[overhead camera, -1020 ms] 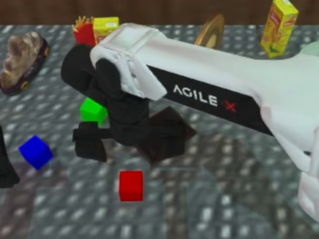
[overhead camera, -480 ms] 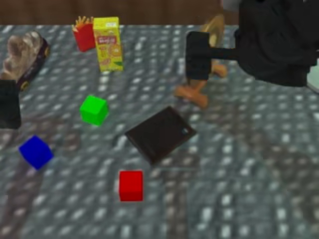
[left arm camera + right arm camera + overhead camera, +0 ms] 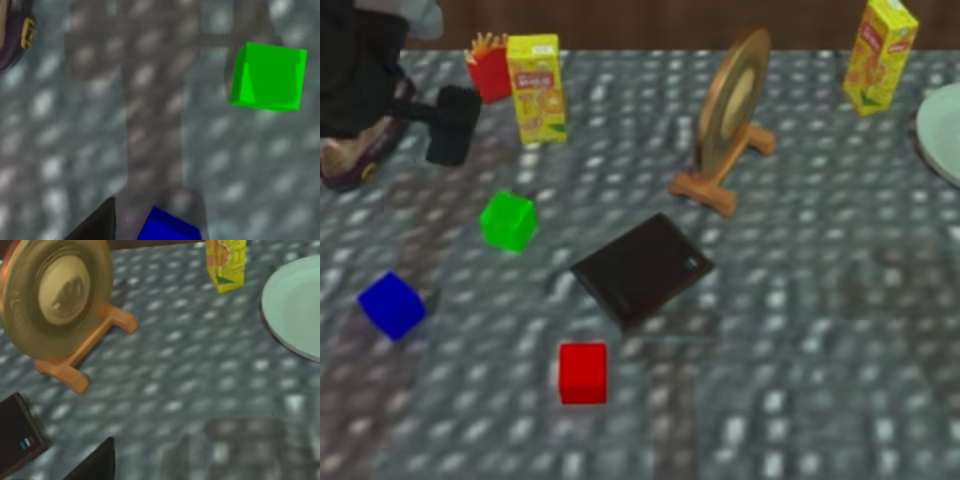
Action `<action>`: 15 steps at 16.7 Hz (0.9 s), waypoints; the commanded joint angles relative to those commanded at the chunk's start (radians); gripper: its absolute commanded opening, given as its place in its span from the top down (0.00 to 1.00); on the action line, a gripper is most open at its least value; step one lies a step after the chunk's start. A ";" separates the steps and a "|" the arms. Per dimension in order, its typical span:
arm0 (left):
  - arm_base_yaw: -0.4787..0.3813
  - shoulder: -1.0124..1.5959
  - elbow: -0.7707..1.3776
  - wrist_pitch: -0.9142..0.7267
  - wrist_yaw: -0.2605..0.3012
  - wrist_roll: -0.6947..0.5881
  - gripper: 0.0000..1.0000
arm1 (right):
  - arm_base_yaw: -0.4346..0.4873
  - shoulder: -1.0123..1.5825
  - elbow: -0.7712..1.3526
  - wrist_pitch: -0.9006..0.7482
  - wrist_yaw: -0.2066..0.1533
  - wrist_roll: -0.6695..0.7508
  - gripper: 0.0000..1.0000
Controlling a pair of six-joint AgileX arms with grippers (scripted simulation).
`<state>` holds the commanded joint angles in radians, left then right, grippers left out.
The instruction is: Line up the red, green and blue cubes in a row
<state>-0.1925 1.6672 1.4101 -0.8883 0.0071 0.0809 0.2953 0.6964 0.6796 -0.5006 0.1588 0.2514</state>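
The green cube (image 3: 508, 221) lies on the table's left half, and in the left wrist view the green cube (image 3: 268, 76) is in full sight. Nearer the left edge sits the blue cube (image 3: 392, 305), which shows only in part as the blue cube (image 3: 167, 227) at the rim of that view. The red cube (image 3: 583, 373) rests toward the front, right of the other two. My left gripper (image 3: 448, 125) hangs at the far left, beyond the green cube, holding nothing I can see. Only a dark tip of my right gripper (image 3: 97, 465) shows, and the top view does not hold that arm.
A black box (image 3: 642, 270) lies between the green and red cubes. A gold plate on a wooden stand (image 3: 730, 120) stands behind it. Along the back are a fries carton (image 3: 488, 65) and two juice cartons (image 3: 538, 88) (image 3: 880, 55). Bread (image 3: 345, 155) lies far left, a pale plate (image 3: 945, 130) far right.
My right arm, which stretched over the cubes a second ago, has swung away to the right and out of the top view. My left arm moved from the left edge toward the far left corner. The cubes stayed put.
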 joint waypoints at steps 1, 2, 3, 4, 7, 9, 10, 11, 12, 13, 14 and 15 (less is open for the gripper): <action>-0.011 0.096 0.082 -0.054 0.000 0.005 0.00 | -0.038 -0.096 -0.095 0.055 -0.011 -0.037 0.00; -0.021 0.180 0.156 -0.100 0.000 0.009 0.00 | -0.074 -0.183 -0.183 0.109 -0.023 -0.071 0.00; -0.031 0.264 0.233 -0.147 0.001 0.014 0.00 | -0.107 -0.262 -0.264 0.162 -0.038 -0.103 0.00; -0.040 0.339 0.302 -0.187 0.001 0.018 0.00 | -0.137 -0.334 -0.338 0.214 -0.053 -0.131 0.00; -0.064 0.545 0.492 -0.289 0.000 0.029 0.00 | -0.216 -0.514 -0.523 0.358 -0.102 -0.200 0.00; -0.075 0.638 0.582 -0.335 -0.001 0.034 0.00 | -0.254 -0.608 -0.610 0.434 -0.131 -0.230 0.00; -0.080 0.671 0.616 -0.352 -0.001 0.035 0.00 | -0.268 -0.645 -0.640 0.462 -0.142 -0.240 0.00; -0.082 0.693 0.641 -0.364 -0.002 0.037 0.00 | -0.277 -0.672 -0.662 0.483 -0.151 -0.246 0.00; -0.084 0.708 0.657 -0.372 -0.002 0.038 0.00 | -0.283 -0.689 -0.675 0.495 -0.156 -0.250 0.00; -0.085 0.715 0.664 -0.375 -0.002 0.038 0.00 | -0.285 -0.696 -0.680 0.501 -0.159 -0.251 0.00; -0.085 0.715 0.664 -0.375 -0.002 0.038 0.00 | -0.285 -0.696 -0.680 0.501 -0.159 -0.251 0.00; -0.085 0.715 0.664 -0.375 -0.002 0.038 0.00 | -0.285 -0.696 -0.680 0.501 -0.159 -0.251 0.00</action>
<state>-0.2778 2.3820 2.0743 -1.2631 0.0050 0.1188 0.0100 0.0000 0.0000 0.0000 0.0000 0.0000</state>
